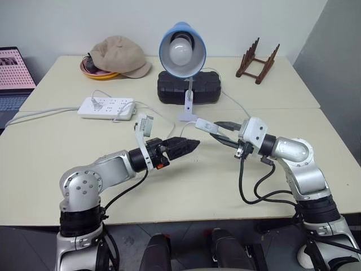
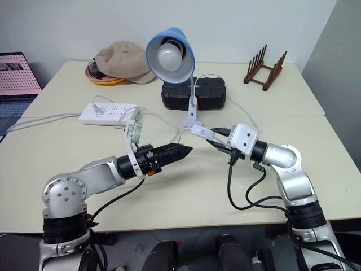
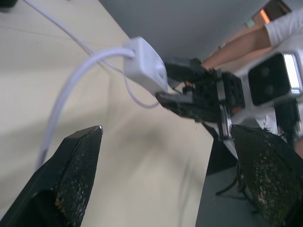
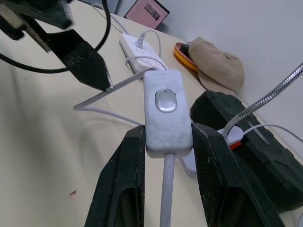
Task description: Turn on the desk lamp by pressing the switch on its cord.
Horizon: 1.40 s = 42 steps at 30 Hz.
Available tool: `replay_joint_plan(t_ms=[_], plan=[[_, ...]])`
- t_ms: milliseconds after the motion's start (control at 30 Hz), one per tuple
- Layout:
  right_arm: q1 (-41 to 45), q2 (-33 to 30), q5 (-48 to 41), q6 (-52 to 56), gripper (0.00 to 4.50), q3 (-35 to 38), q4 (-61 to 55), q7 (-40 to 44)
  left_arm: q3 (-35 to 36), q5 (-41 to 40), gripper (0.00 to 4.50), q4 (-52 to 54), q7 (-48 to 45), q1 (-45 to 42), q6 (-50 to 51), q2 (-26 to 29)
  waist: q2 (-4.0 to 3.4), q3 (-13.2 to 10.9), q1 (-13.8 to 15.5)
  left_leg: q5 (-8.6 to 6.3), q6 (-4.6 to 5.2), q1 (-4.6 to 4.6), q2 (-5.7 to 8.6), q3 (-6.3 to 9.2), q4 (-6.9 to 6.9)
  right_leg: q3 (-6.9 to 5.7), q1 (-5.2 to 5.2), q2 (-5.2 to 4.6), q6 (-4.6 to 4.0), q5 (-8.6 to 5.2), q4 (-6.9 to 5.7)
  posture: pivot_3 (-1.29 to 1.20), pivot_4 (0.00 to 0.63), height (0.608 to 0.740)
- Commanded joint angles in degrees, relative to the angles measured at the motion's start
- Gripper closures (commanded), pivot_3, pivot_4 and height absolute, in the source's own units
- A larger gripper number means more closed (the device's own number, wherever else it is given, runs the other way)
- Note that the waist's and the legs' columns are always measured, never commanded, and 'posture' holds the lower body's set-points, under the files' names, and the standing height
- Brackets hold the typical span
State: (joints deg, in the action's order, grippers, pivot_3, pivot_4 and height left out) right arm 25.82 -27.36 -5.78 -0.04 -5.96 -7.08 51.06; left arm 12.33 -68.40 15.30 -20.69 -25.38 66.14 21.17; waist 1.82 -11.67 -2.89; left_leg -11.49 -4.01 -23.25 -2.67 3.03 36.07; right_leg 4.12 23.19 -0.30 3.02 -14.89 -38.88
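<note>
Your right gripper (image 4: 163,156) is clamped on the switch (image 4: 164,111), lifted off the table (image 1: 186,186) in front of the desk lamp (image 1: 181,48). Bulb looks unlit, button unpressed. Left gripper (image 1: 189,145) spread wide, just beside it. Press remains.

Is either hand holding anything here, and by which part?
The right hand grips the switch by its two long sides, near the end where the cord leaves it. The left hand holds nothing.
</note>
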Motion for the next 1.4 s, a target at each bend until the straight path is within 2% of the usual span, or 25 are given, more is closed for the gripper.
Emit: replay_joint_plan(t_ms=[33, 467, 867, 1000, 1167, 1400], plan=[[-1.0, -0.7, -1.0, -2.2, 3.44, -0.3, -3.7, 0.3, -2.1, 1.3, 0.0, -0.9, -2.0, -2.1, -1.8, -0.2, 0.0, 0.0, 0.0, 0.0, 0.0, -0.01, 0.0, 0.0, -0.01, 0.0, 0.0, 0.0, 0.0, 0.0, 0.02, 0.0, 0.15, 0.74], [-1.2, -1.1, -0.3, -3.8, 3.44, -1.4, -5.2, -1.0, -3.6, 2.3, 0.0, -3.9, -5.3, -4.0, -2.8, -0.7, 0.0, 0.0, -0.1, 0.0, 0.0, -0.02, 0.0, 0.0, -0.02, 0.0, 0.02, 0.0, 0.01, 0.0, 0.03, 0.0, 0.15, 0.74], [-0.6, -1.6, -0.8, -2.8, 3.44, -1.5, -6.4, -1.3, -2.9, 2.3, 2.24, -5.4, -6.0, -4.7, -3.5, -1.3, 0.0, 0.0, -0.1, 0.0, 0.0, -0.02, 0.0, -0.01, -0.03, 0.0, 0.02, 0.0, 0.01, -0.01, 0.06, 0.0, 0.15, 0.74], [-0.4, -1.7, -0.9, -2.7, 3.44, -1.6, -6.5, -1.2, -2.8, 2.0, 3.13, -5.3, -5.7, -4.6, -3.4, -1.5, 0.0, 0.0, -0.1, 0.0, 0.0, -0.02, 0.0, -0.01, -0.04, 0.0, 0.02, 0.0, 0.0, -0.01, 0.08, 0.0, 0.15, 0.74], [-0.4, -1.7, -0.9, -2.5, 3.44, -1.7, -6.4, -1.2, -2.6, 1.6, 3.98, -5.3, -5.7, -4.7, -3.3, -1.4, 0.0, 0.0, -0.1, 0.0, 0.0, -0.04, 0.0, -0.01, -0.05, 0.0, 0.02, 0.0, 0.0, -0.01, 0.12, 0.0, 0.15, 0.74], [-0.3, -1.5, -0.8, -2.5, 3.44, -1.9, -6.4, -1.3, -2.3, 1.2, 4.02, -5.2, -5.4, -4.7, -3.3, -1.7, 0.0, 0.0, -0.1, 0.0, 0.0, -0.05, 0.0, -0.01, -0.07, 0.0, 0.02, 0.0, 0.0, -0.01, 0.16, 0.0, 0.15, 0.74]])
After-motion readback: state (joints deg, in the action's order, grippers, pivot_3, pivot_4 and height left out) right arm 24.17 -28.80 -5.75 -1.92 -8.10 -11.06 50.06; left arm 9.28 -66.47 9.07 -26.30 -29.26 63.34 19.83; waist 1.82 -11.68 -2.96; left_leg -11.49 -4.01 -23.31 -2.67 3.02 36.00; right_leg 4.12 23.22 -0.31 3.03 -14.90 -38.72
